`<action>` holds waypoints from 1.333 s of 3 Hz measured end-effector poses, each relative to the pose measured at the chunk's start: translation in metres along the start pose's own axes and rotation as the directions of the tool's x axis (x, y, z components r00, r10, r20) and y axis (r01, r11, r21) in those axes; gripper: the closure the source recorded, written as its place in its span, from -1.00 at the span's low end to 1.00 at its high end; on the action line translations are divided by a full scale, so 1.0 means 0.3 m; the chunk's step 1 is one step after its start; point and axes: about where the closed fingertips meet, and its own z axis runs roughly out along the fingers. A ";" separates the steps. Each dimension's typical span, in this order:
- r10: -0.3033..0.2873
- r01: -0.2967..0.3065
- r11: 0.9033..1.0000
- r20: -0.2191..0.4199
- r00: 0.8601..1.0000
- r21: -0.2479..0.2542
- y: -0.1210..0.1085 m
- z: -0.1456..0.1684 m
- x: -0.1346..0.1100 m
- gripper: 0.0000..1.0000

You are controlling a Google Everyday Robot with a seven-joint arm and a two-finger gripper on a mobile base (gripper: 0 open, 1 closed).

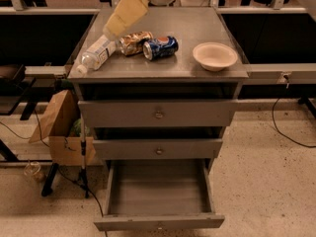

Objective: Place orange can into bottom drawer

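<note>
Gripper point(112, 29), cream-coloured, upper left of centre, tip low over cabinet top point(197, 26), above gap between water bottle point(96, 55) and orange can point(134, 42); holding nothing, though whether open cannot be told. Orange can lying on its side, just left of blue Pepsi can point(160, 47). White bowl point(215, 56) at right. Bottom drawer point(158, 191) pulled open, lower centre.

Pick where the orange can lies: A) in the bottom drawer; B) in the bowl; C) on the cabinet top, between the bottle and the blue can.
C: the orange can lies on the cabinet top between the bottle and the blue can, with the gripper just above and left of it.
</note>
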 end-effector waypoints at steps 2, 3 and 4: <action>0.000 -0.002 0.999 0.022 1.000 0.052 -0.023 0.000 -0.019 -1.00; -0.001 -0.010 0.986 0.064 0.998 0.164 -0.124 0.066 -0.075 -1.00; -0.037 0.011 0.973 0.106 0.994 0.233 -0.257 0.196 -0.147 -1.00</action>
